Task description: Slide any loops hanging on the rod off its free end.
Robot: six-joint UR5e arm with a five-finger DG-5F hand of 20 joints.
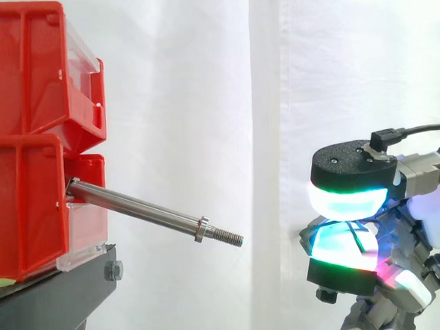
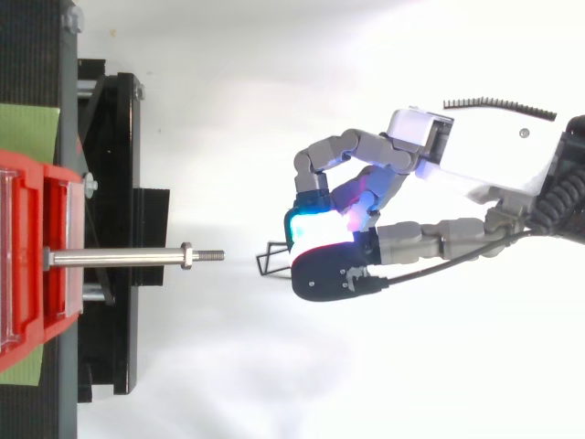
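A steel rod (image 1: 148, 210) sticks out of the lower red bin (image 1: 25, 214) and slopes down to the right, ending in a collar (image 1: 202, 229) and a threaded free end (image 2: 218, 255). Nothing hangs on the rod (image 2: 119, 258). My hand (image 2: 475, 183) is off to the right of the free end, clear of it by a short gap. Its glowing fingertips (image 1: 349, 194) are curled together and pinch a thin black wire loop (image 2: 264, 254), which pokes out toward the rod tip. In the side view the fingertips sit at about the rod tip's height.
Two red bins (image 1: 27, 72) are stacked on a black stand (image 1: 49, 302) at the left. A white curtain hangs behind. Open space lies between the rod's tip and my hand.
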